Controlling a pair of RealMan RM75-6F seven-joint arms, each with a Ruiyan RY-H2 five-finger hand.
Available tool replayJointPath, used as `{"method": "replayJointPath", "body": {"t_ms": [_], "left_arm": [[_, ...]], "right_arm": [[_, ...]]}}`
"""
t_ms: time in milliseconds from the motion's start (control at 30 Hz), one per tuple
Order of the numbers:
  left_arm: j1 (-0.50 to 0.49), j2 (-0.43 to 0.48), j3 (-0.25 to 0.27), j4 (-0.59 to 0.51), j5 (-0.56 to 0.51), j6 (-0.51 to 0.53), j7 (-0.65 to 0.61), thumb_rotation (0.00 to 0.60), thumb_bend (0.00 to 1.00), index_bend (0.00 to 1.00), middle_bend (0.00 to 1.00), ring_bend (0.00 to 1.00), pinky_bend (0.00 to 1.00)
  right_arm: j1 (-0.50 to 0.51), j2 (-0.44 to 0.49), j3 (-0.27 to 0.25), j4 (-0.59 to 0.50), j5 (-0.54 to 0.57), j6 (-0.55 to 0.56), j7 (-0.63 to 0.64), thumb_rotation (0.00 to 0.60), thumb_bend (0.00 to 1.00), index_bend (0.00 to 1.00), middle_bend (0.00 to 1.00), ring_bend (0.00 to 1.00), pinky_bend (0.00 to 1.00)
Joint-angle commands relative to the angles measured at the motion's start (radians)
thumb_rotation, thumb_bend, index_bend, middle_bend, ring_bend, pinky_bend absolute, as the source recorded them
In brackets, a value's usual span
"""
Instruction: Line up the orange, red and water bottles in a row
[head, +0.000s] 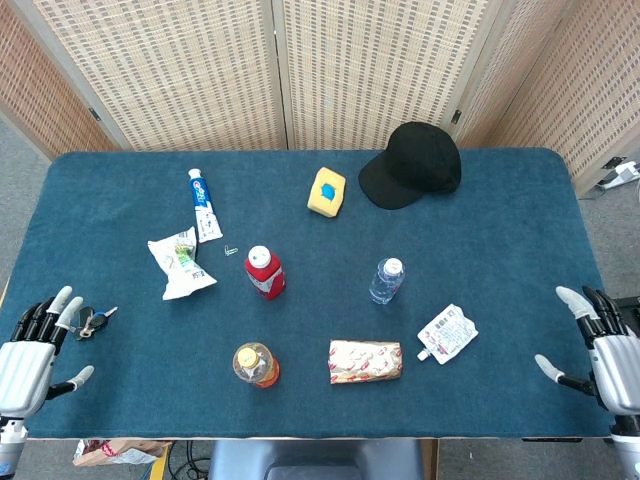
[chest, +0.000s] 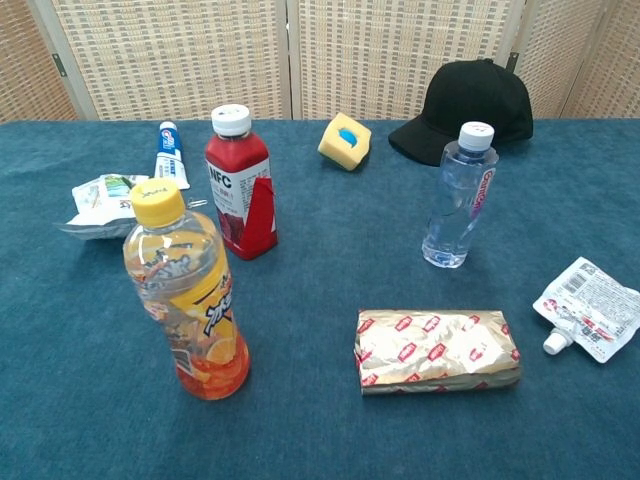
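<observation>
Blue tabletop (head: 500, 230): orange bottle (chest: 190, 292), red bottle (chest: 240, 184), water bottle (chest: 457, 196) upright (unaligned); both hands' fingers wide.

orange bottle (chest: 190, 295) upright, front | red bottle (chest: 240, 185) upright | water bottle (chest: 459, 197) upright

Right robot hand (head: 612, 352) partly cut off; small keys (head: 92, 321) perhaps.

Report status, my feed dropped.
Left hand and right hand open at table edges. Orange bottle, red bottle, water bottle upright, unaligned. Foil packet right of the orange bottle.
</observation>
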Motion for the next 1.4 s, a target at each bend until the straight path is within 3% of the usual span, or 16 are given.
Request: {"method": "replayJointPath", "body": {"t_ms": [33, 600, 1100, 1400], "left_arm": [[-0.001, -0.001, 0.0, 0.0, 0.0, -0.001, 0.0, 0.6, 0.12, 0.0, 0.0, 0.03, 0.05], [-0.027, 0.006, -0.014, 0.023, 0.009, -0.021, -0.035, 0.6, 0.12, 0.0, 0.0, 0.03, 0.05], [-0.19, 0.017, -0.061, 0.139, 0.019, -0.195, -0.376, 0.6, 0.12, 0.0, 0.0, 0.03, 0.05], [-0.326, -0.035, -0.098, 0.24, 0.017, -0.321, -0.544, 0.6, 0.12, 0.0, 0.0, 0.06, 0.06]], "right_arm": [[0.004, 0.001, 0.0, -0.002, -0.001, -0.005, 0.004, 0.6, 0.2, 0.12, 0.15, 0.01, 0.04], [0.0, 0.011, 0.011, -0.015, -0.007, 0.027, 0.014, 0.6, 0.22, 0.12, 0.15, 0.01, 0.04], [-0.012, 0.023, 0.01, -0.021, -0.015, 0.053, 0.013, 0.6, 0.22, 0.12, 0.15, 0.01, 0.04], [-0.01, 0.025, 0.011, -0.036, -0.018, 0.047, -0.006, 0.6, 0.22, 0.12, 0.15, 0.01, 0.04]]}}
